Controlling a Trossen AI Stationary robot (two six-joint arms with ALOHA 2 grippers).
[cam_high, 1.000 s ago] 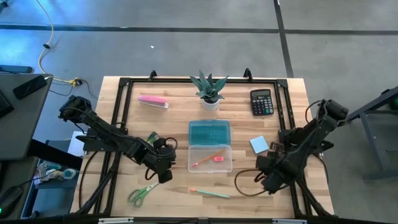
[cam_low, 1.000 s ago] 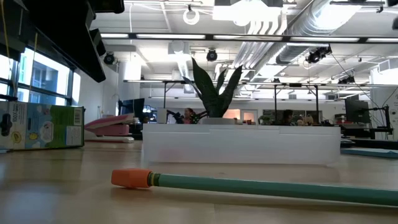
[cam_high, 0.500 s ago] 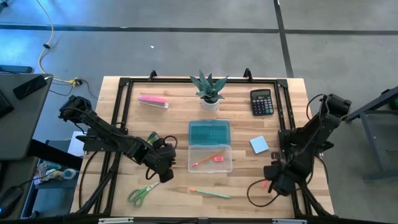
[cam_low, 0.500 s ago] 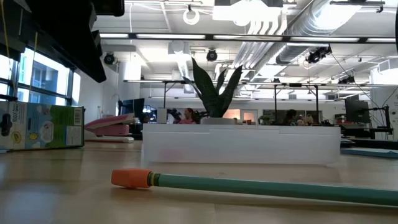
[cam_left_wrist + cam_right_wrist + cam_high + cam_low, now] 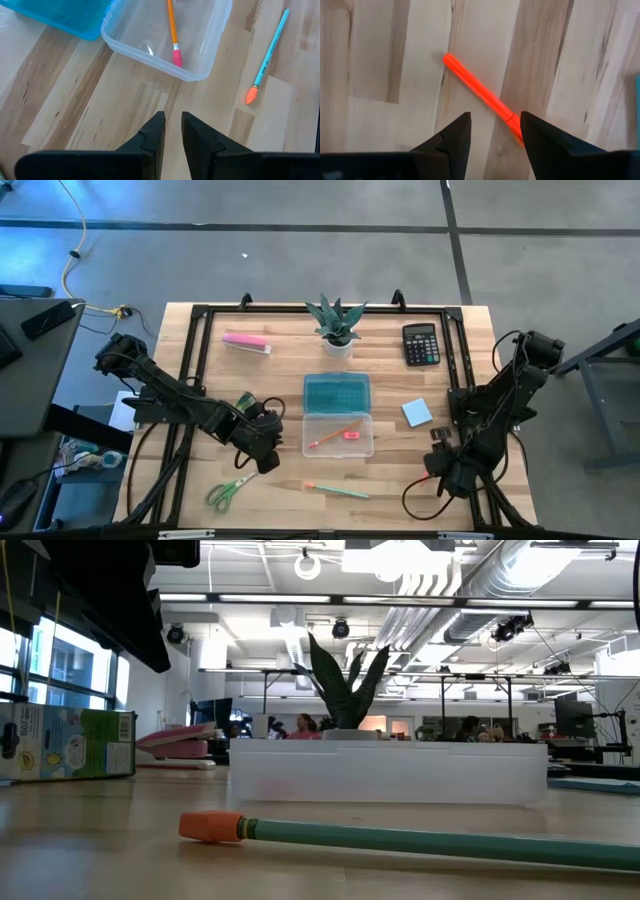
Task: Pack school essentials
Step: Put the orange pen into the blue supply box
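On the wooden tabletop (image 5: 90, 840) the green pencil (image 5: 440, 840) lay nearest, beyond it the clear case (image 5: 338, 430) holding the orange pencil (image 5: 172, 30), then the office room; the right wrist view showed the right gripper (image 5: 493, 131), apart, over the red-orange pen (image 5: 479, 92), while the left gripper (image 5: 171, 131) stood slightly apart, empty.

Red-orange pen (image 5: 479, 92), green pencil (image 5: 340, 491) (orange tip), teal lid (image 5: 336, 393), pink bar (image 5: 246, 341)

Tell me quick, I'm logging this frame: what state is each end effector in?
Left end effector: fingers slightly apart, empty, over bare table.
Right end effector: open, holding nothing, above the red-orange pen.
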